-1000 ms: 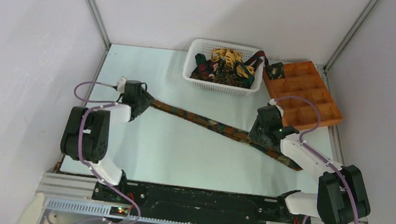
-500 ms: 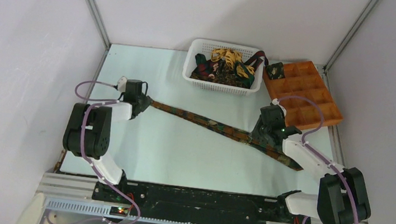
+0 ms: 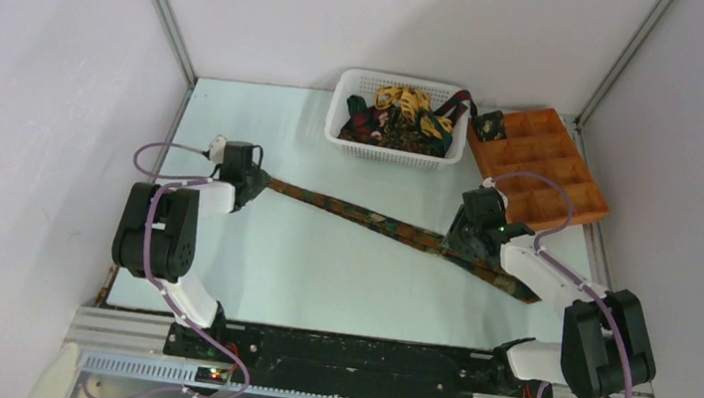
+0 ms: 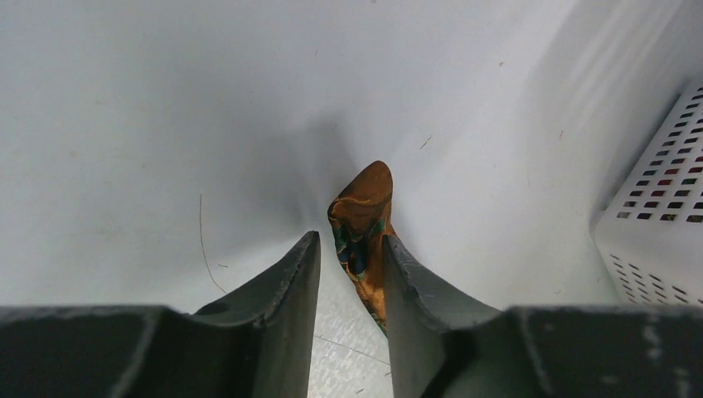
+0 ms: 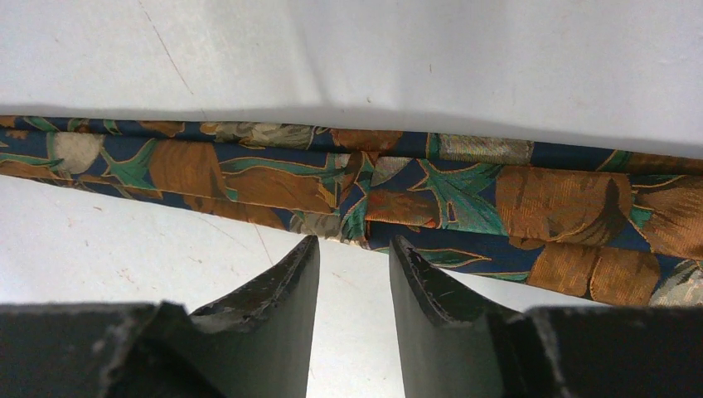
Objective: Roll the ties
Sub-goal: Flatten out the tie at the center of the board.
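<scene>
The right claw [image 5: 352, 249] holds its dark fingers [image 5: 282, 286] slightly parted above the white worktop [image 5: 414, 50], tips at the near edge of the flat-lying floral tie [image 5: 348, 178].

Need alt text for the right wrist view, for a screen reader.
A navy, orange and green floral tie lies across a white table, edge to edge. The right tool shows below it, dark fingers apart, tips at its near edge, gripping nothing.

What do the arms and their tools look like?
Both the left arm and right arm have white links, bulky black joints and looping lilac cables. The left tool and right tool each have two dark grey, tapered fingers with scuffed edges.
</scene>
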Controlling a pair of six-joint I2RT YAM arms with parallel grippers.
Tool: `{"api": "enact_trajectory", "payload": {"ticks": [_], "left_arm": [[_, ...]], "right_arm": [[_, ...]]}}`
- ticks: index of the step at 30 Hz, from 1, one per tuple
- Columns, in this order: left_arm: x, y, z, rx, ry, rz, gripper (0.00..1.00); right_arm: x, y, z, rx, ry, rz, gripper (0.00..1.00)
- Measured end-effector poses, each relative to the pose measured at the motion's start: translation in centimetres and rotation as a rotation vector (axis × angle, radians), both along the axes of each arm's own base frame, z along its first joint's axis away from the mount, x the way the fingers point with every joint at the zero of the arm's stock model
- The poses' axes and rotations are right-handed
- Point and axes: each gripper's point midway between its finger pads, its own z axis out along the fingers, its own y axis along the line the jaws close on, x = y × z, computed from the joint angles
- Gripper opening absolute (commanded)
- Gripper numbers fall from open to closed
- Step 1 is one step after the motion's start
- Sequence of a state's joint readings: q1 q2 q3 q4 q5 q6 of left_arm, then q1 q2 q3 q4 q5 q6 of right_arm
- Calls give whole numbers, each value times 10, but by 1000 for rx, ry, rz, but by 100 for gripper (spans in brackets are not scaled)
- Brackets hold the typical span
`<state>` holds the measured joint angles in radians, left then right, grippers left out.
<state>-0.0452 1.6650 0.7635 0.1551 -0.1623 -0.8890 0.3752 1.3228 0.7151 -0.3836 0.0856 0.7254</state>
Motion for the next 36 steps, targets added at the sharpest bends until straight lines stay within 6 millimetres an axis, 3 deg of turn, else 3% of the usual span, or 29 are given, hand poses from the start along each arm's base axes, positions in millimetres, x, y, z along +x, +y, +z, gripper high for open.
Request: {"api": "enact_trajectory", "payload": {"ticks": [3, 13, 19, 24, 29, 36], "left_arm": [[0, 0, 0, -1, 0, 1, 48], [1, -1, 1, -6, -4, -5, 51], [3, -2, 9, -10, -30, -8, 51], [2, -3, 14, -15, -48, -12, 51], [-1, -6, 17, -28, -70, -26, 51], [-6, -10, 16, -42, -78, -41, 50]], "right_arm": [[-1, 0, -7, -6, 23, 2, 38], [0, 1, -24, -21, 60, 1, 26], [1, -2, -27, -35, 64, -11, 9], [1, -7, -28, -59, 62, -33, 1], [-5, -19, -22, -89, 67, -75, 0], [-22, -58, -5, -156, 68, -216, 0]]}}
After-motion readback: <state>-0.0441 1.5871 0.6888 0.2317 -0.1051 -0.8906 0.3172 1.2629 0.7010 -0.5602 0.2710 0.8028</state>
